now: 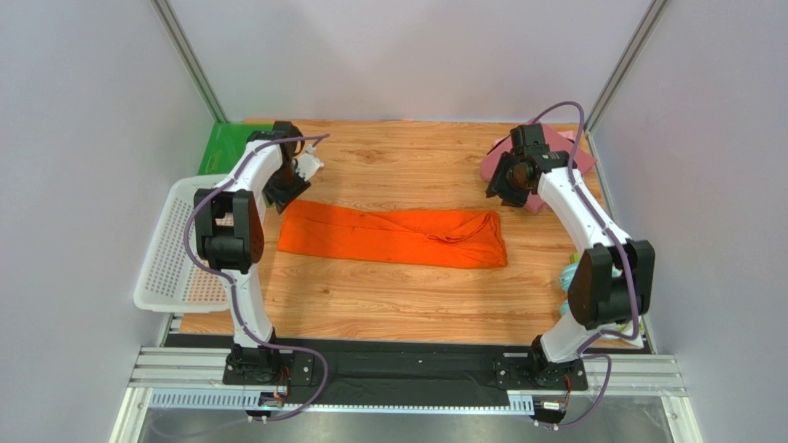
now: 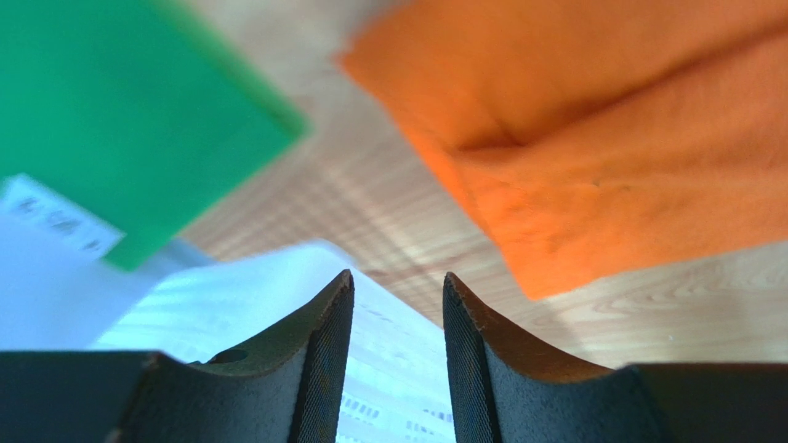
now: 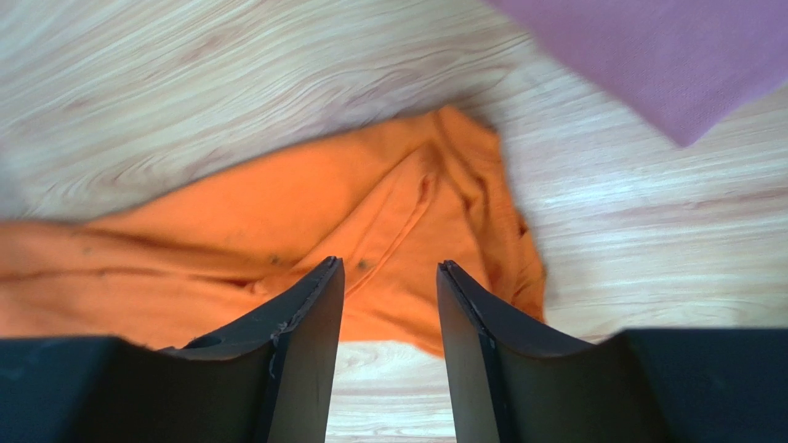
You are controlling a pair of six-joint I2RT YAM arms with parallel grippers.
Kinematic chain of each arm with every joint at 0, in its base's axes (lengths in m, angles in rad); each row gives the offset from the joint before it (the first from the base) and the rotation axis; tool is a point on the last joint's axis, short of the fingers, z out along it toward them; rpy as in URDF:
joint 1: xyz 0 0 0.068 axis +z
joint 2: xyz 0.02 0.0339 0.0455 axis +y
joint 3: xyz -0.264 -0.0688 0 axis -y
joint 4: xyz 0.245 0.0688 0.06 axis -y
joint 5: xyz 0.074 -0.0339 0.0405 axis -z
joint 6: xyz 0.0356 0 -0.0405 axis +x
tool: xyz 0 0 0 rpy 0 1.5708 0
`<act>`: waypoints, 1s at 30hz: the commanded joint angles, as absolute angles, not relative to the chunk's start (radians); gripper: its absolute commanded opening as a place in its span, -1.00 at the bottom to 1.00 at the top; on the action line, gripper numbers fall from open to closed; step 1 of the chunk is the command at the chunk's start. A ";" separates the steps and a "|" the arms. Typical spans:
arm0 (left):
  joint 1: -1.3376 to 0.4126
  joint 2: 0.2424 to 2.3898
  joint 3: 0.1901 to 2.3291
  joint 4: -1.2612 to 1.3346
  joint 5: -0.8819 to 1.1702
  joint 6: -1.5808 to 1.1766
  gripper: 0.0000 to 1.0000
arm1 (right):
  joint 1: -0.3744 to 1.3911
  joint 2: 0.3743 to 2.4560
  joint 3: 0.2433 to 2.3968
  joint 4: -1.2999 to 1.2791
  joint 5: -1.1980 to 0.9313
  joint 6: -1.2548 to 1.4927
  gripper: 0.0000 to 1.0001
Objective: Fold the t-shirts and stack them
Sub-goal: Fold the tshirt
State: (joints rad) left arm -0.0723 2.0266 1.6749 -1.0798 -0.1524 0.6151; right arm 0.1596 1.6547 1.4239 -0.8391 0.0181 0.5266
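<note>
At the centre of the wooden desk [image 1: 407, 305] lies a bright orange cloth t-shirt [image 1: 393, 237], folded into a long band running from 9 o'clock to 3 o'clock. Near its 9 o'clock end hovers the left gripper [image 2: 398, 281], jaws moderately parted and empty; near the 3 o'clock end the right gripper [image 3: 388, 268] hovers likewise, holding nothing. At 2 o'clock a dusty maroon-pink folded t-shirt [image 1: 560, 140] lies flat. A flat green plastic sheet [image 1: 222, 143] sits at 10 o'clock, a white plastic mesh basket [image 1: 176, 249] at 9 o'clock

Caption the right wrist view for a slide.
Open right fingers hover over the collar end of the orange t-shirt; a maroon t-shirt lies beyond.
</note>
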 commanded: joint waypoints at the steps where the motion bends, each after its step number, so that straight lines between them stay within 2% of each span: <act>1: -0.074 1.940 1.870 -1.115 -0.178 0.537 -0.05 | 0.215 1.539 1.300 -0.789 -0.060 0.548 -0.07; 4: -0.100 1.913 1.881 -1.155 -0.094 0.519 -0.05 | 0.255 1.506 1.226 -0.761 -0.081 0.560 -0.09; 14: -0.133 1.836 1.470 -1.043 0.067 0.515 -0.13 | 0.279 1.520 1.173 -0.727 -0.123 0.575 -0.16; 17: -0.133 1.793 1.428 -1.049 0.154 0.509 -0.13 | 0.298 1.526 1.180 -0.730 -0.121 0.577 -0.16; 22: -0.135 1.796 1.423 -1.052 0.218 0.488 -0.13 | 0.325 1.577 1.167 -0.703 -0.138 0.597 -0.21; 30: -0.135 1.913 1.474 -0.968 0.172 0.427 -0.17 | 0.385 1.652 1.189 -0.683 -0.147 0.615 -0.28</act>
